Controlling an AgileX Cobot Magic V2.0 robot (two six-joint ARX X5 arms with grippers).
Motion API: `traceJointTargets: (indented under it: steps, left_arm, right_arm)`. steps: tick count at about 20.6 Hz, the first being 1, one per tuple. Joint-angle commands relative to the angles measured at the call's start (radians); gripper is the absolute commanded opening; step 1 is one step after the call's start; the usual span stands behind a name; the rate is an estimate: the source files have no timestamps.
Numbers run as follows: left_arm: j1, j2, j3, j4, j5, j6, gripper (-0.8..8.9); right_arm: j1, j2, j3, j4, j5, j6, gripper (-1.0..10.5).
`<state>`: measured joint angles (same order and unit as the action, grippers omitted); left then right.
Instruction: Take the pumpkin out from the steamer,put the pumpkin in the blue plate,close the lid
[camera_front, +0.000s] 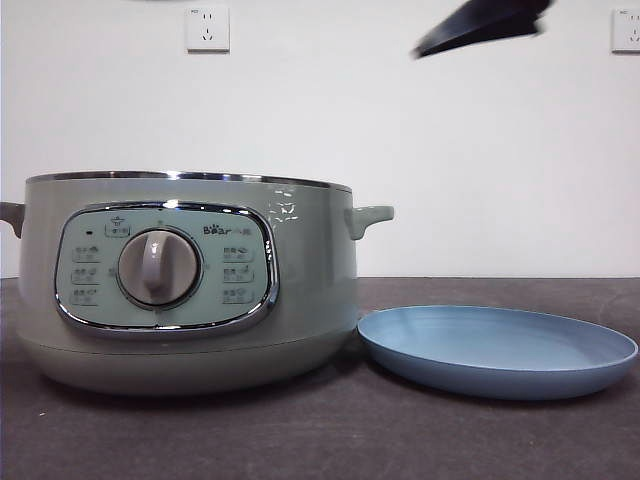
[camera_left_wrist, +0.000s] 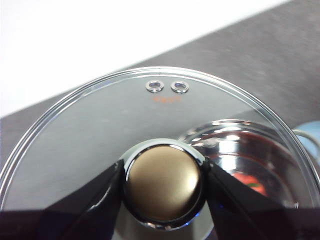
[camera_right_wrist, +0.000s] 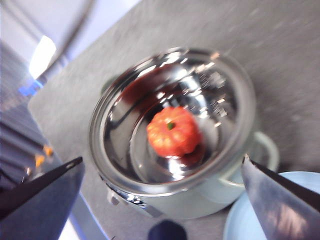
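Front view shows you "Bear" on the steamer (camera_front: 190, 285); left hand (camera_left_wrist: 165, 182) grips the lid (camera_left_wrist: 100, 130) knob, right hand (camera_right_wrist: 160, 190) spread above the pumpkin (camera_right_wrist: 173, 131).

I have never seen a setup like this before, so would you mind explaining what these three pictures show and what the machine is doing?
This is a robot with two arms at a table, each ending in a gripper with two black jaws. The front view looks level across the table: the green steamer stands open, the empty blue plate lies beside it, and a dark arm tip shows at the top. The other two pictures come from cameras on the wrists. The left gripper is clamped on the knob of the glass lid, holding it off the pot. The right gripper is open above the steamer, looking down at the pumpkin inside.
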<state>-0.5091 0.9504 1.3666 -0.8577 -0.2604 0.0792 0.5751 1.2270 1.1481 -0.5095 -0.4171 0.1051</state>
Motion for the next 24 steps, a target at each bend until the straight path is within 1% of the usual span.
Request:
traceJointTargets:
  steps: [1, 4, 6, 10, 13, 15, 18, 24]
  left_arm:
    - [0.000, -0.061, 0.015, 0.010, -0.086, 0.012, -0.09]
    - [0.000, -0.105, 0.015, -0.023, -0.121, 0.011, -0.09]
    - [0.000, -0.128, 0.015, -0.042, -0.135, 0.011, -0.09]
    - [0.000, -0.166, 0.015, -0.084, -0.136, 0.009, -0.09]
    - [0.000, -0.166, 0.015, -0.111, -0.136, 0.003, -0.09]
    - [0.000, -0.166, 0.015, -0.116, -0.135, 0.003, -0.09]
    - [0.000, -0.166, 0.015, -0.116, -0.135, 0.003, -0.09]
    - [0.000, -0.166, 0.015, -0.116, -0.134, 0.003, -0.09]
  right_arm:
    - [0.071, 0.106, 0.069, -0.007, 0.033, -0.003, 5.3]
    - [0.134, 0.211, 0.158, -0.042, 0.069, -0.031, 5.3]
    - [0.170, 0.280, 0.230, -0.087, 0.112, -0.057, 5.3]
    - [0.267, 0.504, 0.508, -0.307, 0.314, -0.155, 5.4]
    - [0.300, 0.660, 0.679, -0.414, 0.378, -0.195, 5.3]
    - [0.305, 0.739, 0.733, -0.435, 0.424, -0.216, 5.4]
    - [0.303, 0.826, 0.740, -0.435, 0.424, -0.238, 5.4]
    - [0.292, 0.936, 0.740, -0.414, 0.417, -0.253, 5.3]
